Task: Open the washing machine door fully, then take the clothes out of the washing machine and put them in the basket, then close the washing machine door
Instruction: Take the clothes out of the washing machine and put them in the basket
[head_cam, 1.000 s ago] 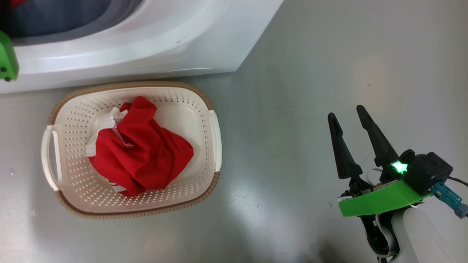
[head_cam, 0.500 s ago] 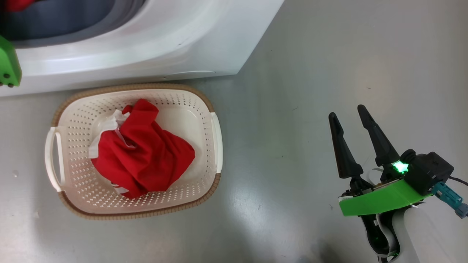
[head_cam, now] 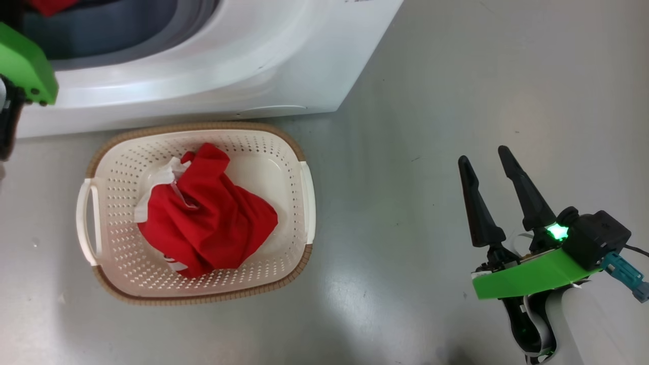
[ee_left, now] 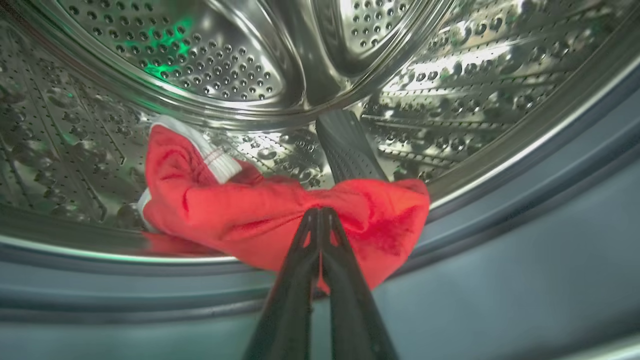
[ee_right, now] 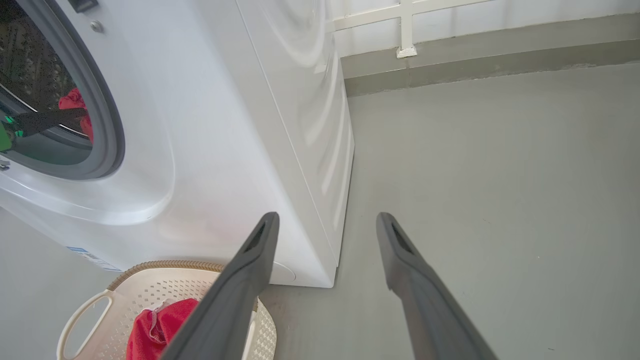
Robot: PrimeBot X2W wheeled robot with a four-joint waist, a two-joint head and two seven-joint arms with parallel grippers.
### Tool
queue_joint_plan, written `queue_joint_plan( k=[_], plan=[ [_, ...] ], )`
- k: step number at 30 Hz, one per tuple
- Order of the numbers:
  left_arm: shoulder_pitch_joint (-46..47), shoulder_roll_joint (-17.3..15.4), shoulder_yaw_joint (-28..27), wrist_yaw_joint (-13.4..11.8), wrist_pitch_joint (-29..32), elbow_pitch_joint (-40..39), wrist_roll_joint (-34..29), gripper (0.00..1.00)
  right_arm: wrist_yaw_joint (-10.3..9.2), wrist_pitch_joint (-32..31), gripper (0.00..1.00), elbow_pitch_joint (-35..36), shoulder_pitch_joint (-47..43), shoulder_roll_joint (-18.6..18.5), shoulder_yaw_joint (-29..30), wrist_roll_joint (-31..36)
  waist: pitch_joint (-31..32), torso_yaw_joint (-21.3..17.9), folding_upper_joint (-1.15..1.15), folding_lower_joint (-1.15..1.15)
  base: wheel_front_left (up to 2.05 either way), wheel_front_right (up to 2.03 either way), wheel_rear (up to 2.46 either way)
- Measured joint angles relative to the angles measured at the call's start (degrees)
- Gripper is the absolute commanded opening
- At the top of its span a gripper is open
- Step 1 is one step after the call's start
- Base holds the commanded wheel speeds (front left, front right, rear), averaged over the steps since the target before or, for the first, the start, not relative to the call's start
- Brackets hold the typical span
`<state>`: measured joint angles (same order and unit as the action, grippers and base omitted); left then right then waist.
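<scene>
Inside the perforated steel drum [ee_left: 200,60], my left gripper [ee_left: 320,212] is shut on a red garment with white trim [ee_left: 240,210] that lies over the drum's lip and the grey rubber ring [ee_left: 500,240]. Another red garment [head_cam: 208,218] is crumpled in the cream basket [head_cam: 274,167], which stands on the floor against the white washing machine [head_cam: 203,66]. My right gripper [head_cam: 481,154] hovers open over the floor to the right of the basket, holding nothing. The washing machine door is out of view.
Bare grey floor [head_cam: 456,76] spreads to the right of the machine and the basket. The left arm's green mount [head_cam: 23,61] hangs before the drum opening. A wall base with a white frame [ee_right: 405,30] runs behind the machine.
The head camera has moved, so the whole picture has slid down and right. The left arm's green mount shows more at the upper left. The right gripper keeps its pose.
</scene>
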<state>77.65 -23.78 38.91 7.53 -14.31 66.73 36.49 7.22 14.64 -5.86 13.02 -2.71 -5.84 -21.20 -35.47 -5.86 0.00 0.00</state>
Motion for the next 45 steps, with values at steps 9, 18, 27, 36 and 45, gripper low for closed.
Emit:
queue_joint_plan(
  k=[9,18,27,36,45],
  plan=[
    [-6.8,0.2,-10.3,0.0,0.0,-10.9,0.2,0.00,0.00,0.0,1.00,-0.3,0.0,0.0,1.0,0.0,1.8,1.2,0.00,0.00,0.00,0.00,0.00],
    [-15.7,3.6,-20.1,0.0,0.0,-20.7,-4.6,0.00,0.00,0.0,1.00,-0.9,-0.2,0.0,1.7,0.1,4.4,2.8,0.00,0.00,0.00,0.00,0.00],
    [-25.8,8.4,-29.2,0.0,0.0,-34.6,-7.7,0.00,0.00,0.0,1.00,-1.0,-1.7,0.0,2.9,0.6,6.4,4.9,0.00,0.00,0.00,0.00,0.00],
    [-35.9,11.5,-32.2,0.0,-0.3,-47.5,-10.6,0.00,0.00,0.0,1.00,-1.0,-2.5,0.0,3.8,1.2,7.4,6.8,0.00,0.00,0.00,0.00,0.00],
    [-42.4,13.1,-35.0,0.0,-0.4,-58.9,-10.8,0.00,0.00,0.0,1.00,-0.9,-3.6,0.0,4.1,2.2,7.9,7.8,0.00,0.00,0.00,0.00,0.00]
  ],
)
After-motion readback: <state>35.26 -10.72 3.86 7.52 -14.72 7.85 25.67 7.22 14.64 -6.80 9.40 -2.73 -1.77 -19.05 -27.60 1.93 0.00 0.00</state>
